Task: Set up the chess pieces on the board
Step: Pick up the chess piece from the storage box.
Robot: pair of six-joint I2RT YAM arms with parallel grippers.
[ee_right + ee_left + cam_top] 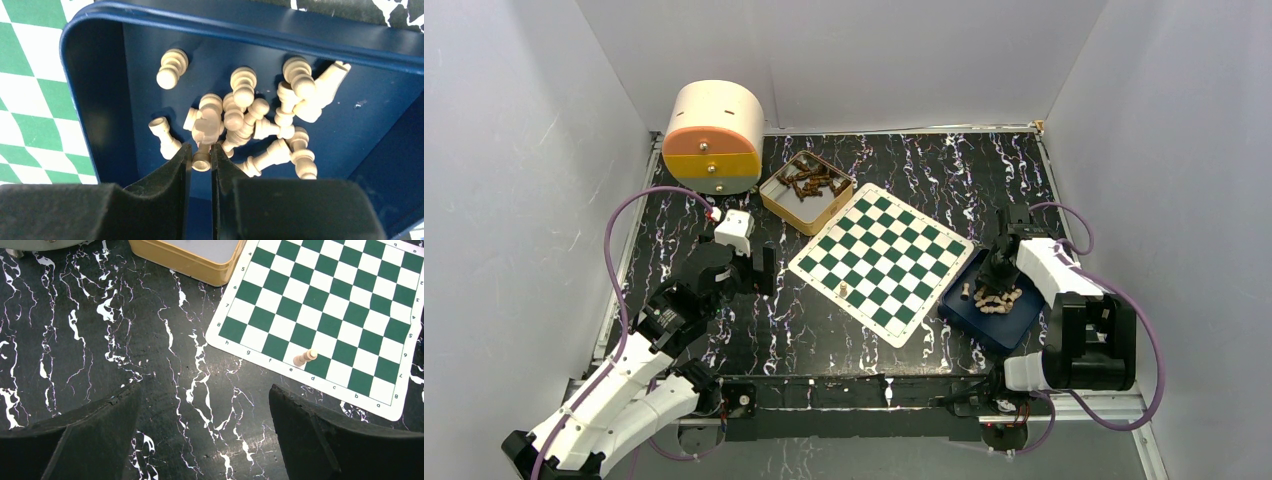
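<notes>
The green and white board (882,258) lies mid-table, and one light chess piece (841,290) stands on its near-left edge row, also visible as a chess piece (304,358) in the left wrist view. Several light chess pieces (250,120) lie heaped in a dark blue tray (989,310). My right gripper (201,155) reaches down into that tray (105,100), shut on the top of one chess piece (202,157) at the front of the heap. My left gripper (205,415) hovers open over bare marbled table left of the board (325,305), holding nothing.
A tan tin (806,190) holding dark pieces sits behind the board's left corner. A cream and orange round box (714,135) stands at the back left. White walls enclose the table on three sides.
</notes>
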